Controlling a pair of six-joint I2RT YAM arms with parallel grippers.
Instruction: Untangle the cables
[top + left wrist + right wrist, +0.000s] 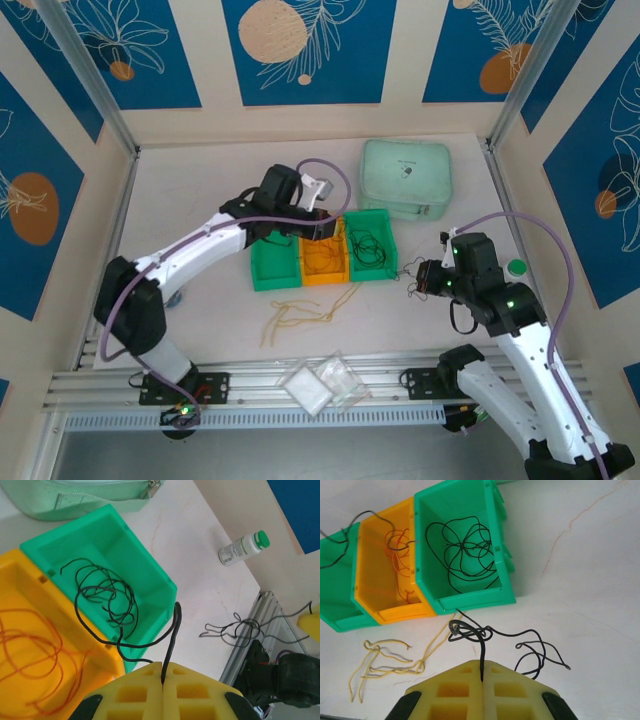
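Observation:
My left gripper [164, 666] is shut on a black cable [173, 639] whose strand loops back over the rim of the right green bin [150, 565], where more black cables [107, 592] lie coiled. From above, that gripper [322, 228] hovers over the bins. My right gripper [481, 665] is shut on another black cable [481, 650], knotted in a small tangle [470, 630] hanging in the air to the right of the green bin [465, 597]. Orange cables [397, 545] lie in the yellow bin [372, 555]. Pale yellow cables [300, 315] sprawl on the table.
A second green bin [272, 265] stands left of the yellow one. A mint zip case [405, 178] sits behind the bins. A small green-capped bottle [244, 547] lies at the right wall. Clear plastic pieces [325, 382] rest on the front rail.

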